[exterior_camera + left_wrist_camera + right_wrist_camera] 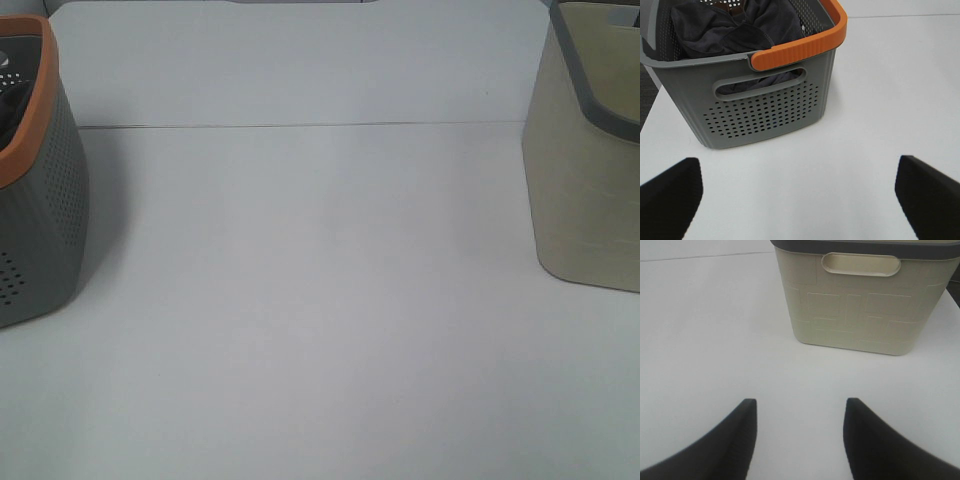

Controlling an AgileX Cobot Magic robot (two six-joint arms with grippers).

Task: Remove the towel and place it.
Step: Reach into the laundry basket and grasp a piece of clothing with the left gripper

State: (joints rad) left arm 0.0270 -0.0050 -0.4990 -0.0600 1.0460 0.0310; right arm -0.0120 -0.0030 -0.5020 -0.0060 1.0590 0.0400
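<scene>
The dark navy towel (735,27) lies bunched inside the grey perforated basket (765,107) with an orange rim; part of it shows through the handle slot. In the high view the basket (35,200) stands at the left edge and the towel is barely visible. My left gripper (800,195) is open and empty, its fingers (670,197) spread wide over the table in front of the basket. My right gripper (800,435) is open and empty, short of the beige bin. Neither gripper shows in the high view.
A beige bin (862,300) with a grey rim and a handle slot stands at the right of the white table (320,320), as the high view (590,170) also shows. A seam line (300,126) crosses the table's far part.
</scene>
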